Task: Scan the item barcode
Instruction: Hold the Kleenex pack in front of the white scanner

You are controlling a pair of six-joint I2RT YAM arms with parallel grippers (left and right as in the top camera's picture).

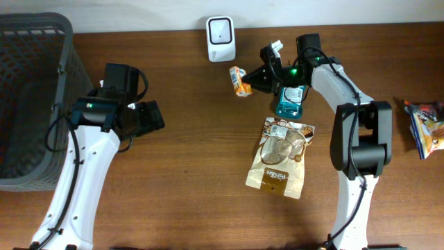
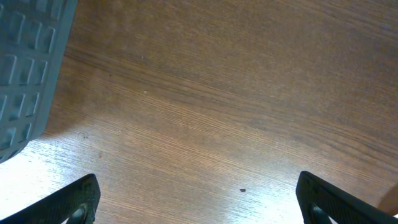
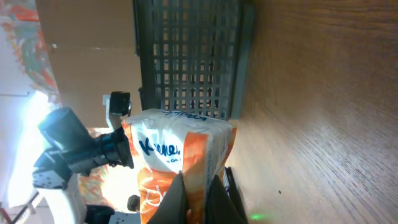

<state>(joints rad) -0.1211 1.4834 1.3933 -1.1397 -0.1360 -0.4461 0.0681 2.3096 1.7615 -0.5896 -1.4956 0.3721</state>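
One orange-and-white packet (image 1: 240, 80) with blue lettering is pinched in the closed right jaws. It sits just below and to the right of the single white barcode scanner (image 1: 220, 38), apart from it. The left jaws stand wide apart, holding nothing, over bare wood of the desk (image 1: 194, 194) beside the one grey basket (image 1: 31, 90), well apart from the packet. One teal bottle (image 1: 289, 103), one brown windowed pouch (image 1: 279, 158) and one snack bag (image 1: 427, 126) at the right edge lie on the desk.
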